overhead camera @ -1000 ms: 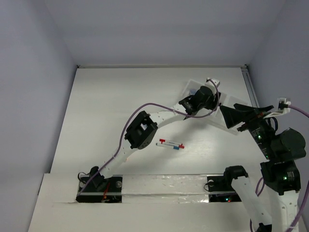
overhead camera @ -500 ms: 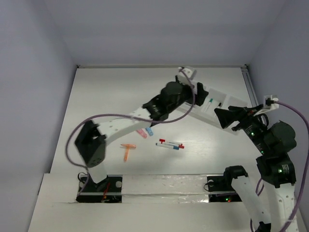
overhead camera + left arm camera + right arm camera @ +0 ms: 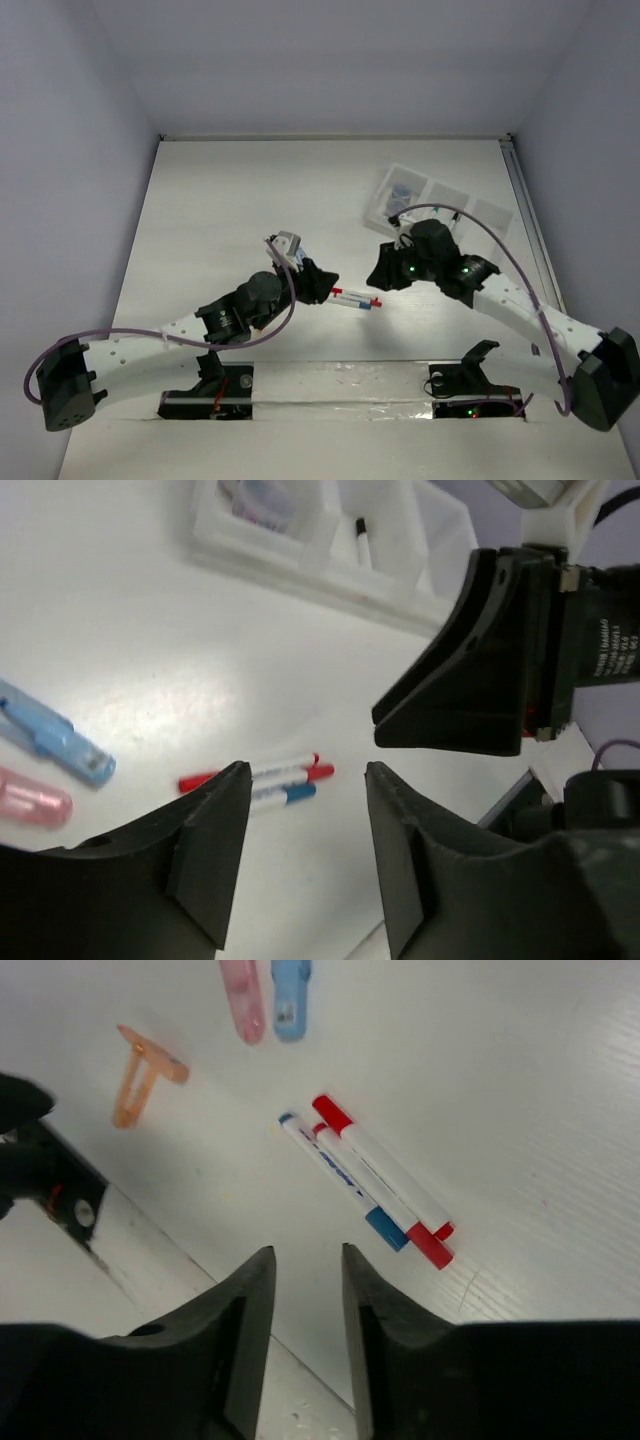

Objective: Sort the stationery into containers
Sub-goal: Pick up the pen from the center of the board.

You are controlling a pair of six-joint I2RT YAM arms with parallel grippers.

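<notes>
1. The left end effector point(image 3: 307, 776) has its jaws moderately apart and holds nothing. It hangs well above the white bench point(image 3: 220, 200), pointed at the pens.
2. The right end effector point(image 3: 308, 1256) shows a narrower gap and is also empty, with bare bench visible between its fingers. It faces the left one across the same pens. That narrow setting appears suited to a thin barrel.
3. The thin white pens with red and blue caps point(image 3: 365, 1182) lie bunched and touching on the bench between the two end effectors. Lying so tight, they could come up more than one to a pinch.
4. A chunky pink piece point(image 3: 243, 1000) and a blue piece point(image 3: 290, 992) lie side by side near the pens. An orange piece point(image 3: 140, 1082) lies apart from them.
5. The translucent white three-compartment plastic tray point(image 3: 490, 213) sits at the far right, well apart from the pens. One end compartment holds bluish contents point(image 3: 403, 192), and a black-capped pen point(image 3: 360, 542) lies in the next.
6. Not determinable:

   - what the bluish contents are.
7. In the overhead view the left arm hides the pink, blue and orange pieces.
</notes>
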